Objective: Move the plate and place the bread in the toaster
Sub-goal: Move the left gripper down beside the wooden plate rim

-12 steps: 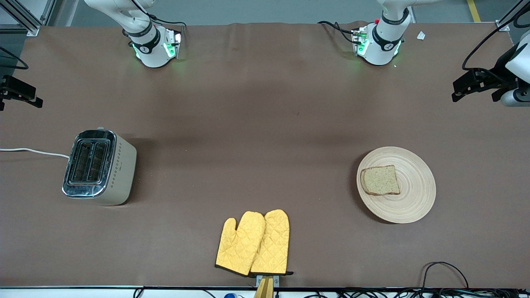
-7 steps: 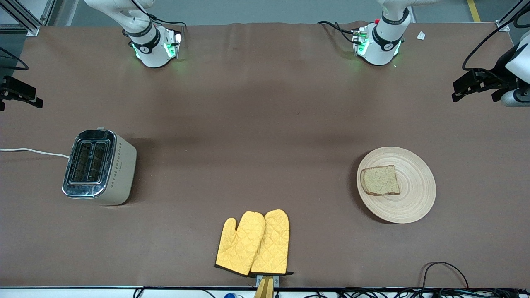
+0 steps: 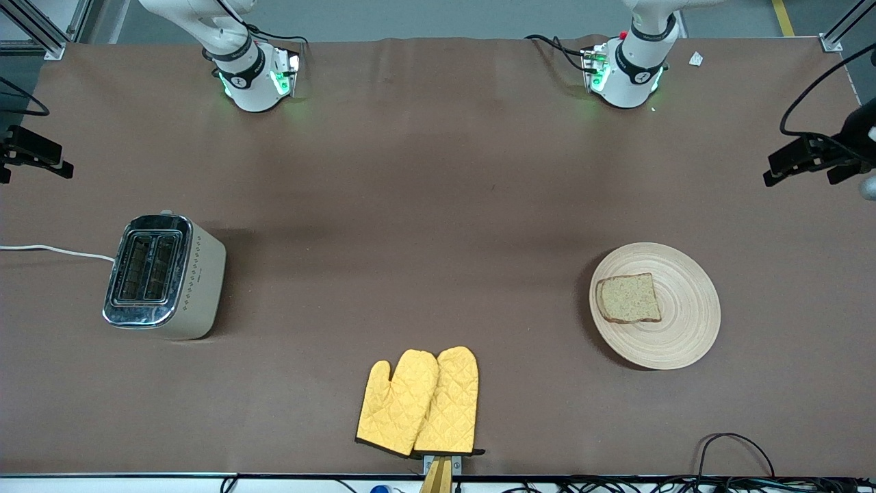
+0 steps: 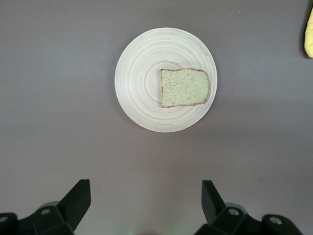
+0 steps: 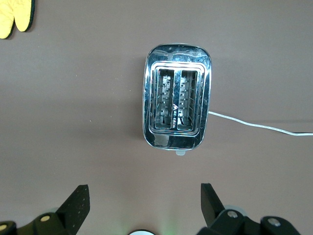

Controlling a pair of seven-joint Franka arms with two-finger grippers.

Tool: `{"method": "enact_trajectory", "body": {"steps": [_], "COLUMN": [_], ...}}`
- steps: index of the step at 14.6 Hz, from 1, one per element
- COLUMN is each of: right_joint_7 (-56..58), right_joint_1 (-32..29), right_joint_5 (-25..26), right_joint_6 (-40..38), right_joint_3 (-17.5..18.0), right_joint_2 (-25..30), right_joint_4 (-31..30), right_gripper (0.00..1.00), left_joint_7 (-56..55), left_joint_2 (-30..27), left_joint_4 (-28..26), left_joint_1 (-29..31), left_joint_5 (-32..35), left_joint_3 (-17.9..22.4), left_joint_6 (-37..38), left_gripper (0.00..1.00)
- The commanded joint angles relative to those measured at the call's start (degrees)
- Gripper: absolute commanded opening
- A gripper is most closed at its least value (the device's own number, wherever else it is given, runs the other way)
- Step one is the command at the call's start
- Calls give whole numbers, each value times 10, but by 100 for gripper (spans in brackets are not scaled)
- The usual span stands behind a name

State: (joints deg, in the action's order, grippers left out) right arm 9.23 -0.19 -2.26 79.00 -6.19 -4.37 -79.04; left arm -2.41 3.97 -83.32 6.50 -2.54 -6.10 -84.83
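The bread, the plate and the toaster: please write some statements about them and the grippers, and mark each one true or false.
1. The bread lies on the plate. True.
2. The toaster holds a slice. False: both slots are empty.
3. The left gripper is open, high over the table with the plate in its view. True.
4. The right gripper grips the toaster. False: it is open, above it.
5. The yellow oven mitts lie on the plate. False: on the table.

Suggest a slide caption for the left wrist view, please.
Open left hand high above the plate holding one bread slice.
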Motion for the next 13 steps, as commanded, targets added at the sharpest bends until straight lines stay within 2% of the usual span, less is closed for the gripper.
{"method": "enact_trajectory", "body": {"steps": [1, 7, 11, 13], "right_joint_7": [0, 0, -2, 0], "right_joint_1": [-7, -9, -1, 3], "right_joint_5": [-9, -9, -9, -7], "right_joint_6": [0, 1, 0, 3], "right_joint_3": [5, 5, 6, 6], "right_joint_2": [15, 15, 16, 16], "right_joint_4": [-16, -16, -15, -14], "right_gripper": [100, 100, 100, 100], "left_joint_7": [6, 101, 247, 318], "left_joint_2": [34, 110, 196, 250], "left_joint_4": [21, 19, 18, 16], "left_joint_1": [32, 109, 151, 169], "left_joint_5": [-46, -124, -179, -235], "left_joint_3": [1, 1, 1, 1], "left_joint_6": [-13, -82, -156, -183], "left_gripper": [100, 100, 100, 100]}}
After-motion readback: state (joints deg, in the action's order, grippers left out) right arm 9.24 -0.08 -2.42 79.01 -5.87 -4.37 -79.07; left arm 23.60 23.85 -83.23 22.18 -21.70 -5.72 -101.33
